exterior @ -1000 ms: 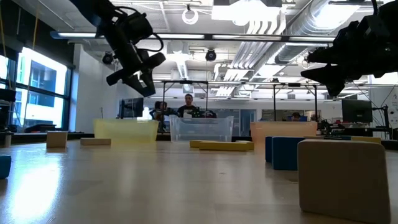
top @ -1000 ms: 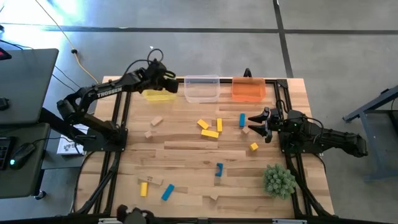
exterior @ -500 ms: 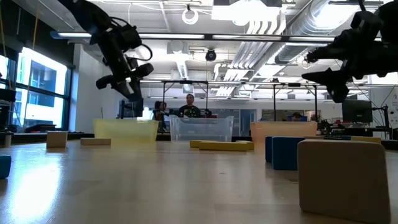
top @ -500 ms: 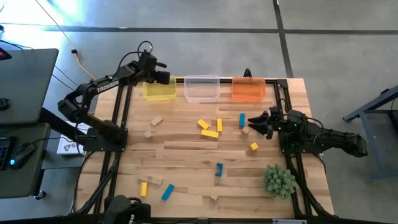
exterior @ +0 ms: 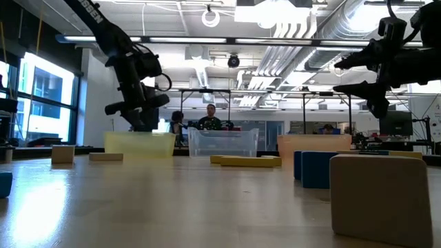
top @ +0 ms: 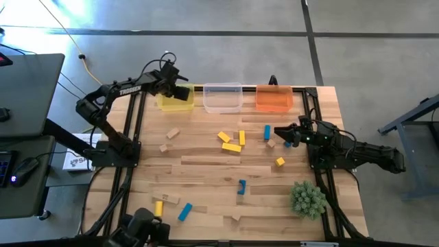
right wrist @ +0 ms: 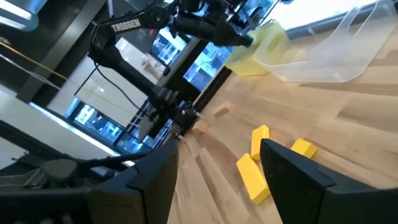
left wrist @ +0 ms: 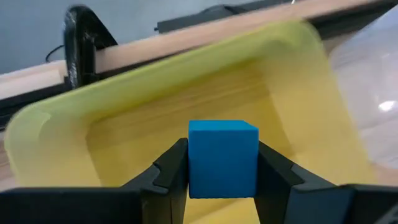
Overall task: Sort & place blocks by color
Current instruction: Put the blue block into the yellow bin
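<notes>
Left gripper [left wrist: 222,180] clamped on blue cube [left wrist: 222,158] directly above yellow bin [left wrist: 124,118], straight beneath; right gripper [top: 280,134] open, waiting near centre blocks.

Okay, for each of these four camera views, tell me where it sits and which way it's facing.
High: overhead, straight down on the table; both arms show.
Low: table height, looking across to the bins; both arms hang above.
Left wrist: over the yellow bin; left gripper clamps a blue cube.
Right wrist: across the table; right gripper open.
Shared: the yellow bin in all four.
</notes>
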Robot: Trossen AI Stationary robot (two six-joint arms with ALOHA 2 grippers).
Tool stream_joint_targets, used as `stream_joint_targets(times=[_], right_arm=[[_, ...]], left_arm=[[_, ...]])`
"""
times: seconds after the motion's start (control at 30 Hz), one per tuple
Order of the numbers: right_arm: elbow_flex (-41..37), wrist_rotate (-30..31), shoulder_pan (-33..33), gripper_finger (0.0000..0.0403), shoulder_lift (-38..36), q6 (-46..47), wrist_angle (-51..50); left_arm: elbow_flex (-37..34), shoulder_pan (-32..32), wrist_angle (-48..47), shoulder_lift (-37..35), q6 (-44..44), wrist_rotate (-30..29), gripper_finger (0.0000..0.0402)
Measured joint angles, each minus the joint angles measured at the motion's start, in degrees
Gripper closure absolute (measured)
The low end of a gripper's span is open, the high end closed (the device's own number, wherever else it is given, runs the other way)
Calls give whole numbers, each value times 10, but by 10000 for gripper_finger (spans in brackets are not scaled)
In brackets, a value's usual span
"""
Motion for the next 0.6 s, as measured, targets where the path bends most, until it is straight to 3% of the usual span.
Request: stream_joint_targets(times=[0.6], right_arm=[[0, 1, 0, 187, 0, 34, 0]], left_arm=[[0, 0, 3, 41, 8, 16, 247]])
